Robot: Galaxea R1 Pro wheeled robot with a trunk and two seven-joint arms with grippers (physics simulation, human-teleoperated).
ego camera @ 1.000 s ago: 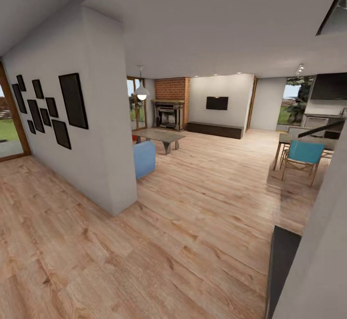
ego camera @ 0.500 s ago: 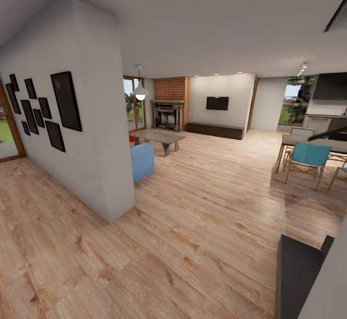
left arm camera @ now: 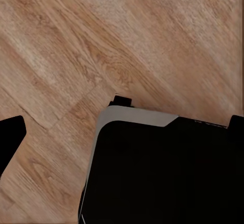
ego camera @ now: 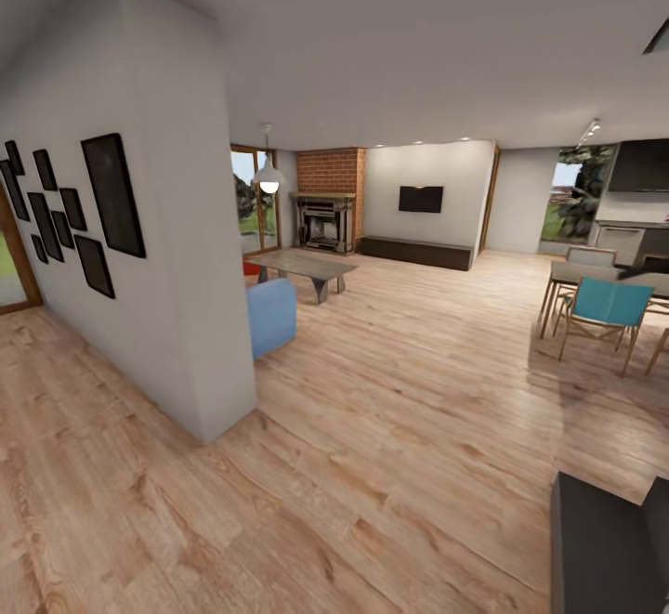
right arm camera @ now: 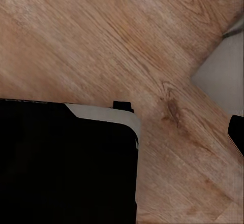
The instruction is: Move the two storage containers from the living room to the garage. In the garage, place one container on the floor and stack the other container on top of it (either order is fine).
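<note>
Tool state on either arm you couldn't tell; both wrist cameras faced the black robot base (left arm camera: 168, 173) over plank floor (left arm camera: 76, 41). Ahead lay the living room (ego camera: 372, 252), smooth-planked, with a blue sofa (ego camera: 271, 315).

sofa (ego camera: 272, 315): mostly behind wall (ego camera: 177, 252) | red item (ego camera: 251, 267): mostly hidden, unidentifiable

Light wood plank floor (left arm camera: 127, 36) runs on a slant, its grain and board seams plain to see. Over it sits a black robot body (left arm camera: 168, 178) with a pale grey rim (left arm camera: 134, 116) along its edge. A small black tab (left arm camera: 120, 101) juts from that rim. A dark finger (left arm camera: 10, 137) shows beside the body, apart from it.
</note>
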